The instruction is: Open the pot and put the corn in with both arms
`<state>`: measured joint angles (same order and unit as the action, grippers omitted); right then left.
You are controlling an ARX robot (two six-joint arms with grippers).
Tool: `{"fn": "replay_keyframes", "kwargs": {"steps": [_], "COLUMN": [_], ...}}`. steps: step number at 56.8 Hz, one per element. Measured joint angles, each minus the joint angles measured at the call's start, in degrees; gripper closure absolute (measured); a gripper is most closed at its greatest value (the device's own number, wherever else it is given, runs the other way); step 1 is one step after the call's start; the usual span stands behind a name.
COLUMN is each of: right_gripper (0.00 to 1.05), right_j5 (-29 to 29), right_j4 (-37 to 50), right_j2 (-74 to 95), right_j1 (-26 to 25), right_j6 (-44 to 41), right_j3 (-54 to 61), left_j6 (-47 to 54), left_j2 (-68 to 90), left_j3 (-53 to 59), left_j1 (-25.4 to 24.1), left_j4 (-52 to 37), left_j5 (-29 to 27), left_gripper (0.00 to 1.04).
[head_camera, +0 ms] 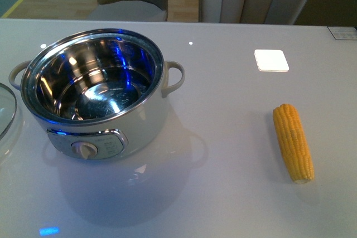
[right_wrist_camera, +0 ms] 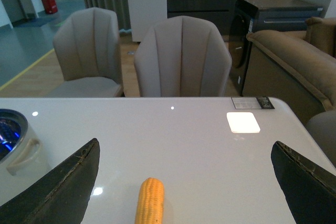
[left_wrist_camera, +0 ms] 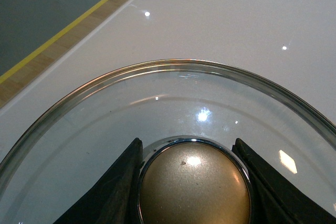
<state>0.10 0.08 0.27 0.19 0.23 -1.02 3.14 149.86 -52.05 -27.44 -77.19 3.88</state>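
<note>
Sitting uncovered, the pot [head_camera: 149,122] is at ~10 o'clock on the worktop [head_camera: 223,193], w/ the corn [head_camera: 293,142] lying well apart at its 3 o'clock. Left hand [left_wrist_camera: 187,145] is clamped on the knob [left_wrist_camera: 194,190] of the glass lid [left_wrist_camera: 79,129], at the pot's 9. Right hand [right_wrist_camera: 185,145] is spread wide, holding nothing, with the corn ahead of it and lower down.

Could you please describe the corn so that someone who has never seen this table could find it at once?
Start at the big open cream-white pot on the left of the table. Far to its right, nearer the camera than the small white square, the corn lies alone. It is the only yellow-orange thing, tapered, with rows of kernels.
</note>
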Motion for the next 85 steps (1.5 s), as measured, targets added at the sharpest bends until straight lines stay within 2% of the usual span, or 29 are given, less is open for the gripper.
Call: {"fn": "replay_keyframes", "kwargs": {"steps": [19, 35, 39, 48, 63, 72, 78, 85], "right_gripper": [0.09, 0.09, 0.09, 0.09, 0.09, 0.09, 0.09, 0.09], "right_j5": [0.0, 0.0, 0.0, 0.0, 0.0, 0.0, 0.0, -0.1], "right_j4": [0.0, 0.0, 0.0, 0.0, 0.0, 0.0, 0.0, 0.0], "right_j2": [0.0, 0.0, 0.0, 0.0, 0.0, 0.0, 0.0, 0.0], "right_j1": [0.0, 0.0, 0.0, 0.0, 0.0, 0.0, 0.0, 0.0], "right_j6": [0.0, 0.0, 0.0, 0.0, 0.0, 0.0, 0.0, 0.0], "right_j3": [0.0, 0.0, 0.0, 0.0, 0.0, 0.0, 0.0, 0.0], "left_j6": [-0.4, -0.4, -0.8, -2.9, -7.6, -8.2, -5.5, -4.4], "left_j2": [3.9, 0.5, -2.8, -16.4, -48.7, -52.0, -53.6, -62.7], "left_j3": [-3.0, 1.7, 3.3, 8.2, 23.1, 23.7, 27.6, 33.8], "left_j1": [-0.4, -0.4, -0.4, -0.2, -1.5, -1.8, -1.2, 3.0], "left_j4": [-0.2, -1.2, -1.2, -0.7, 9.6, 9.8, 6.1, 9.8], "left_j5": [1.0, 0.6, 0.6, 1.4, 9.6, 9.7, 21.4, 19.6], "left_gripper": [0.60, 0.12, 0.06, 0.07, 0.07, 0.07, 0.24, 0.46]}}
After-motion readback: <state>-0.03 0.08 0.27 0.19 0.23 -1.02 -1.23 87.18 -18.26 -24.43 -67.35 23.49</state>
